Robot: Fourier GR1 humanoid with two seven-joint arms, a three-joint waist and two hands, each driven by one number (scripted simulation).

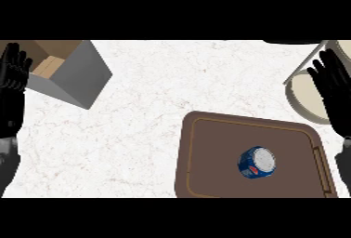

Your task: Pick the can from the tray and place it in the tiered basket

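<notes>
A blue can (pixel 257 162) with a silver top stands upright on the brown tray (pixel 205 153), right of the tray's middle. The tiered basket (pixel 302 95), with a grey frame and a pale round bowl, shows partly at the right edge. My right hand (pixel 334 88) is open with fingers pointing up at the right edge, in front of the basket and apart from the can. My left hand (pixel 12 81) is open at the left edge, fingers up, resting.
A grey box (pixel 72 74) with a tan inside stands at the upper left, next to my left hand. The white marbled counter (pixel 137 135) stretches between the box and the tray.
</notes>
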